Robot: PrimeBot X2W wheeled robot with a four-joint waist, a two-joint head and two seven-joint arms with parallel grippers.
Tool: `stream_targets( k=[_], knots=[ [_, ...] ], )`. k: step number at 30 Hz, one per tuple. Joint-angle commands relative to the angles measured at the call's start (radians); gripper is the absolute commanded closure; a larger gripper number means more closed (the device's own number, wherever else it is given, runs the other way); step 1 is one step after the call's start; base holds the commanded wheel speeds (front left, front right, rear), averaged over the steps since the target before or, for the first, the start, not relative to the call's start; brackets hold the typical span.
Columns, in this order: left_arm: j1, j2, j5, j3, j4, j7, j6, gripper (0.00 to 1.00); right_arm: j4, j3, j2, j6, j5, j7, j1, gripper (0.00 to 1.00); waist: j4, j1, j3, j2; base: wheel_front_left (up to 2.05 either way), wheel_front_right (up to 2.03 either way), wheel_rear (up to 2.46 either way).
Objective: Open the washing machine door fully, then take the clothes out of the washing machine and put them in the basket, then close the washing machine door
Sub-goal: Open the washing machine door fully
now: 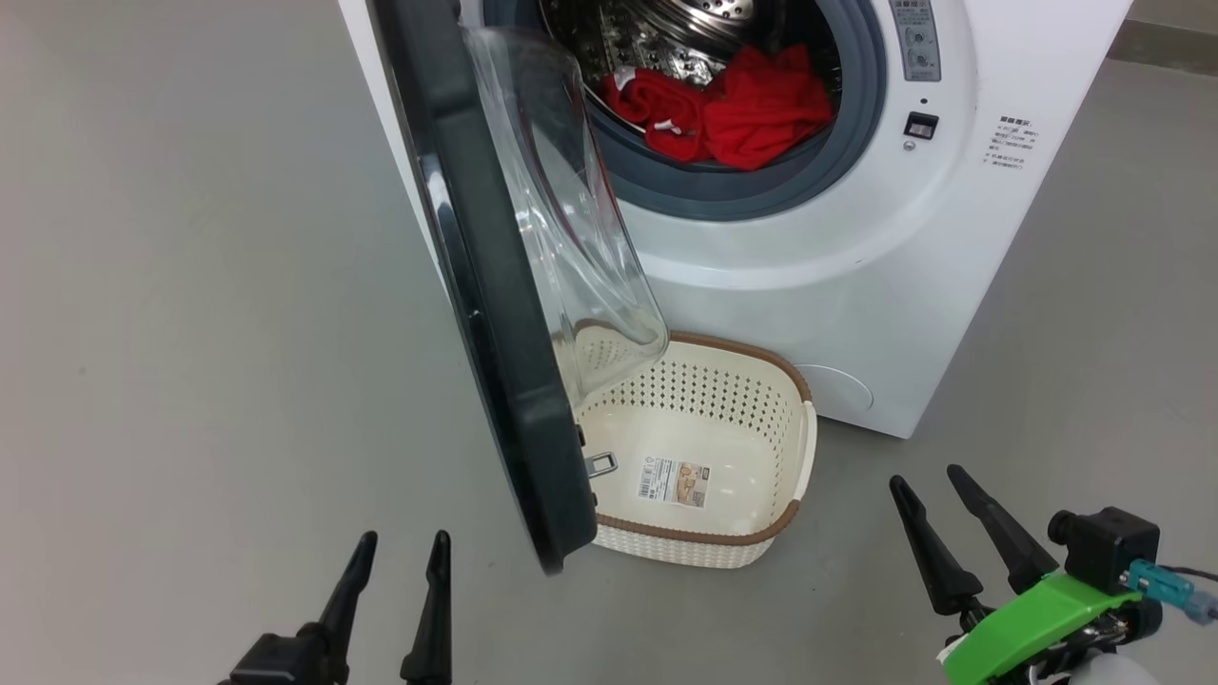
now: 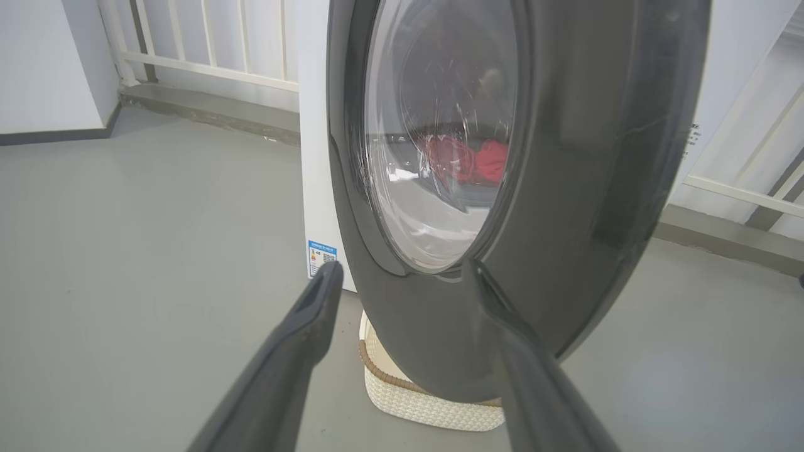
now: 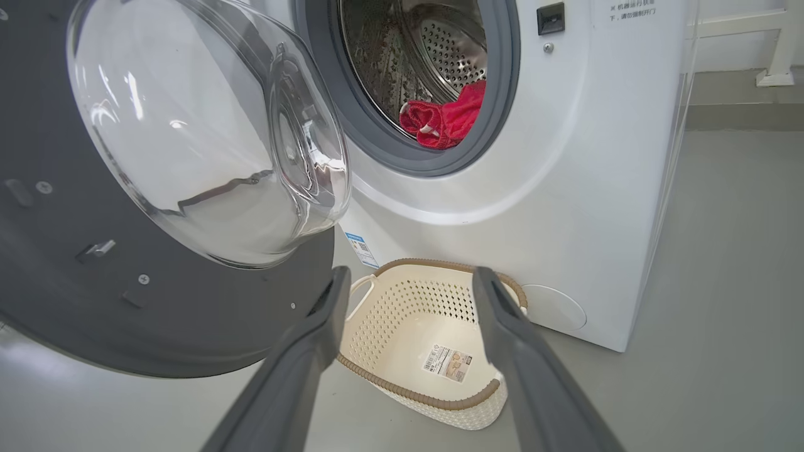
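Before the washing machine (image 1: 856,285), hovers with both jaws wide and empty. Has the washing machine door (image 1: 495,314) out, seemingly not fully; has yet to move the clothes (image 1: 761,114) inside to the basket (image 1: 704,390) at its foot.

We see our left gripper (image 1: 403,542) carry two long dark matte fingers (image 2: 282,370) that taper to pointed tips above a black base (image 1: 285,661), and our right gripper (image 1: 924,476) has the same slim pair. Behind the right one we note a bright green plastic bracket (image 1: 1032,614), a black boxy module (image 1: 1104,547) and a teal plug (image 1: 1156,580) with a thin dark cable (image 1: 1194,573).
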Motion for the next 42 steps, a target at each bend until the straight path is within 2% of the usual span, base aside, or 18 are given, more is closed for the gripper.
stream_targets(
  k=[1, 8, 12, 26, 27, 28, 29, 33, 38, 41, 42],
  knots=[
    [-0.013, 0.008, 0.006, 0.031, -0.026, -0.009, -0.002, 0.00, -0.029, 0.005, -0.007, 0.008, -0.019, -0.013, 0.005, 0.00, 0.001, 0.0000, 0.000, 0.0000, 0.00, 0.00, 0.00],
    [-0.016, 0.008, 0.006, 0.029, -0.028, -0.009, 0.000, 0.00, -0.110, -0.104, 0.054, 0.008, -0.156, -0.013, 0.059, 0.00, 0.005, 0.0000, 0.000, 0.0000, 0.00, 0.00, 0.00],
    [-0.018, 0.008, 0.005, 0.029, -0.028, -0.009, 0.001, 0.00, -0.146, -0.132, 0.081, 0.008, -0.207, -0.013, 0.087, 0.00, 0.006, 0.0000, 0.001, 0.0000, 0.00, 0.00, 0.00],
    [-0.025, 0.008, 0.009, 0.032, -0.028, -0.009, -0.005, 0.00, -0.131, -0.143, 0.109, 0.008, -0.232, -0.013, 0.100, 0.00, 0.005, 0.0000, 0.009, 0.0000, 0.00, 0.00, 0.00],
    [-0.025, 0.008, 0.003, 0.032, -0.029, -0.009, -0.007, 0.23, -0.131, -0.143, 0.109, 0.008, -0.233, -0.013, 0.099, 0.00, 0.004, 0.0000, 0.010, 0.0000, 0.00, 0.00, 0.00],
    [-0.027, 0.008, 0.000, 0.034, -0.034, -0.009, -0.007, 0.77, -0.131, -0.143, 0.108, 0.008, -0.235, -0.013, 0.097, 0.00, 0.004, 0.0000, 0.010, 0.0000, 0.00, 0.00, 0.00],
    [-0.030, 0.008, -0.009, 0.037, -0.043, -0.009, -0.006, 1.00, -0.132, -0.144, 0.108, 0.008, -0.237, -0.013, 0.096, 0.00, 0.004, 0.0000, 0.011, 0.0000, 0.00, 0.00, 0.00],
    [-0.056, 0.008, -0.032, 0.057, -0.092, -0.009, -0.008, 1.00, -0.140, -0.152, 0.110, 0.008, -0.239, -0.013, 0.095, 0.00, 0.006, 0.0000, 0.013, 0.0000, 0.00, 0.00, 0.00],
    [-0.134, 0.008, -0.024, 0.091, -0.258, -0.009, -0.008, 1.00, -0.149, -0.146, 0.108, 0.008, -0.238, -0.013, 0.093, 0.00, 0.004, 0.0000, 0.014, 0.0000, 0.00, 0.00, 0.00],
    [-0.182, 0.008, 0.011, 0.062, -0.371, -0.009, -0.013, 1.00, -0.155, -0.142, 0.105, 0.008, -0.240, -0.013, 0.090, 0.00, 0.001, 0.0000, 0.016, 0.0000, 0.00, 0.00, 0.00],
    [-0.204, 0.008, 0.021, 0.021, -0.427, -0.009, -0.012, 1.00, -0.159, -0.141, 0.104, 0.008, -0.241, -0.013, 0.087, 0.00, -0.003, 0.0000, 0.018, 0.0000, 0.00, 0.00, 0.00]
  ],
)
